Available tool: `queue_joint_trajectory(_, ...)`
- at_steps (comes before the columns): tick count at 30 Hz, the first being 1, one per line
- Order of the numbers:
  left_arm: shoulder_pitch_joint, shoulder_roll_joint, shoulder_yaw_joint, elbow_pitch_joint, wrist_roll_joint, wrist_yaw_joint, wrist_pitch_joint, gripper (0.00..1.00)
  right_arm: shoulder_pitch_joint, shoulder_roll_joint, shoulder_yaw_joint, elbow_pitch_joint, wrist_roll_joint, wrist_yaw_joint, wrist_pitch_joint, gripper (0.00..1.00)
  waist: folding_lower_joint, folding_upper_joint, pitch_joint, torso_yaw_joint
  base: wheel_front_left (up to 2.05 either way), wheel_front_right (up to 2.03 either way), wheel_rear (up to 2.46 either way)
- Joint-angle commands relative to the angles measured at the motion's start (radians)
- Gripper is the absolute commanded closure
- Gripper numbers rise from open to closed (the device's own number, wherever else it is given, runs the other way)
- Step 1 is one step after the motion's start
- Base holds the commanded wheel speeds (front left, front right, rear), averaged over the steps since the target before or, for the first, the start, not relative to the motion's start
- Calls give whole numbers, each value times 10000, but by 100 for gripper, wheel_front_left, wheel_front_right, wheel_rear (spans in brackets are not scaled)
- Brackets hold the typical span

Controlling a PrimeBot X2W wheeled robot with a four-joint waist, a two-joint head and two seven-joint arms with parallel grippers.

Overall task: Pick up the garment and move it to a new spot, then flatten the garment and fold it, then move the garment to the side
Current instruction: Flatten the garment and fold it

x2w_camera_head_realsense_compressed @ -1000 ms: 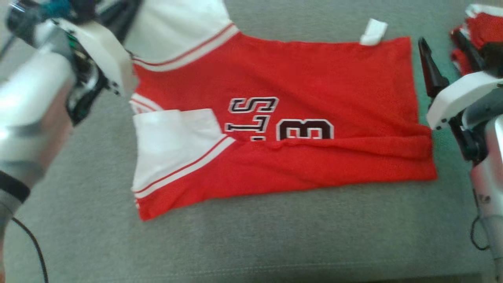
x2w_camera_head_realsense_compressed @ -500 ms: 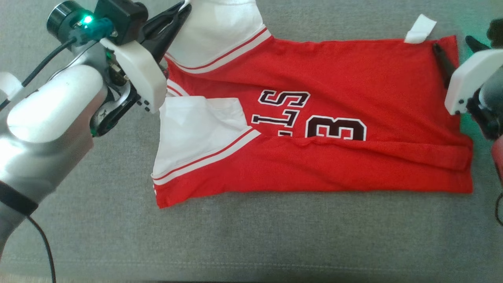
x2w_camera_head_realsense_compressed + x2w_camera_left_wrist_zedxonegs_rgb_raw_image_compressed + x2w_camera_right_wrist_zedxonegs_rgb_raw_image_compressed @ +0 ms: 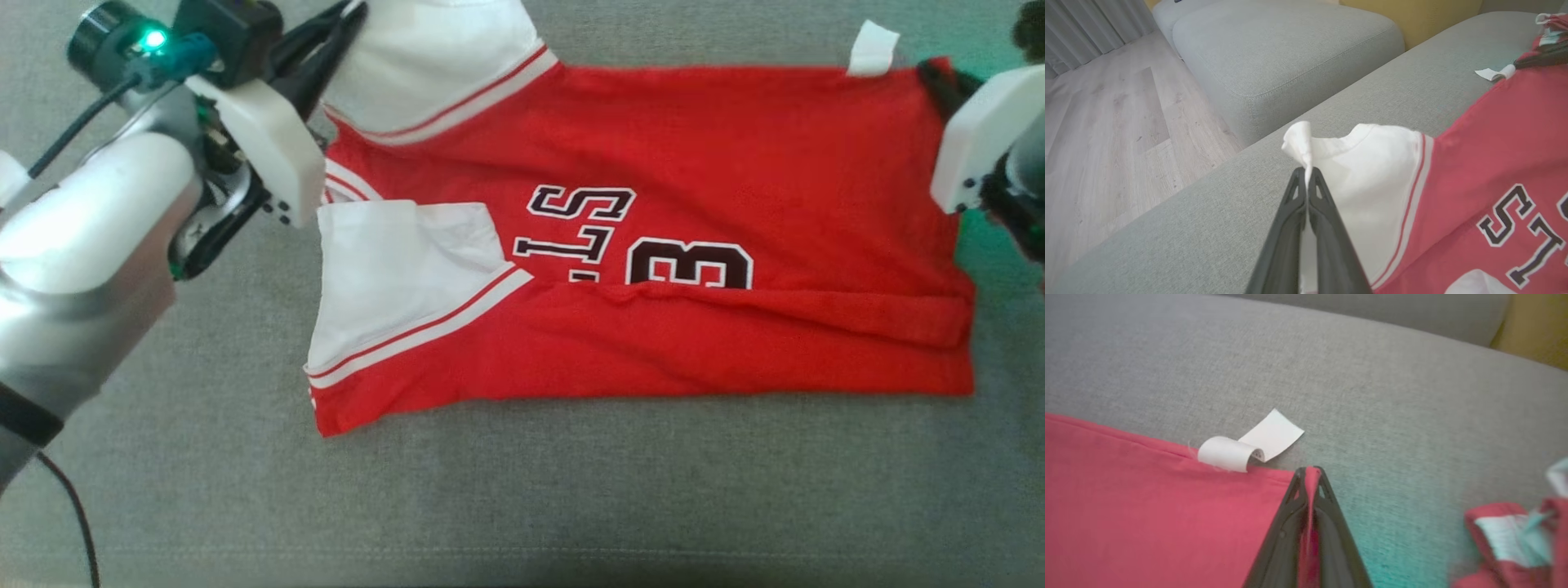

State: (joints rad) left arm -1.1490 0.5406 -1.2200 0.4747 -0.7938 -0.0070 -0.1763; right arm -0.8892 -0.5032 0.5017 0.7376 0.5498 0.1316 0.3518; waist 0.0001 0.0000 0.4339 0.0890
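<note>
Fold step: garment (image 3: 735, 163) lies half-folded on the grey cushion (image 3: 522, 490), my left end effector (image 3: 1306, 181) pinched shut on its white sleeve (image 3: 1372, 163), my right end effector (image 3: 1311, 473) likewise on a red hem corner (image 3: 1274, 486); next I'd lift both evenly and fold over.

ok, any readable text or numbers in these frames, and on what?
"ST": black letters on the red jersey chest, the rest hidden under the fold.
"3": large numeral beside them, half hidden by the fold, so not certain.
On the white tag at the hem: no print I can read.
</note>
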Motion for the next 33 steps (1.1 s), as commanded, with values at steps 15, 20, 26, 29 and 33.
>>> queue_joint_trajectory(15, -1712, 372, 1351, 1592, 290, 226, -765, 100, -1952, 287, -187, 341, -239, -9, -4072, 100, -1, 0, 101, -418, 0, 0, 0)
queue_joint_trajectory(20, -2192, 54, 1711, 1999, 790, 258, -844, 100, -2469, 519, -140, 644, -334, -9, -4956, 100, -1, 0, 188, -418, 0, 0, 0)
queue_joint_trajectory(26, -1691, -175, 2361, 1715, 1459, 71, -851, 100, -2270, 518, 221, 915, 11, -9, -5421, 100, -1, 0, 50, -339, 0, 0, 0)
queue_joint_trajectory(29, -1370, -184, 2481, 1629, 1656, -42, -852, 100, -2061, 405, 384, 943, 196, -9, -5463, 100, -1, 0, -67, -296, 0, 0, 0)
queue_joint_trajectory(33, -609, -91, 2685, 1330, 1945, -240, -853, 100, -1499, 135, 843, 763, 772, -9, -5338, 100, -1, 0, -400, -210, 0, 0, 0)
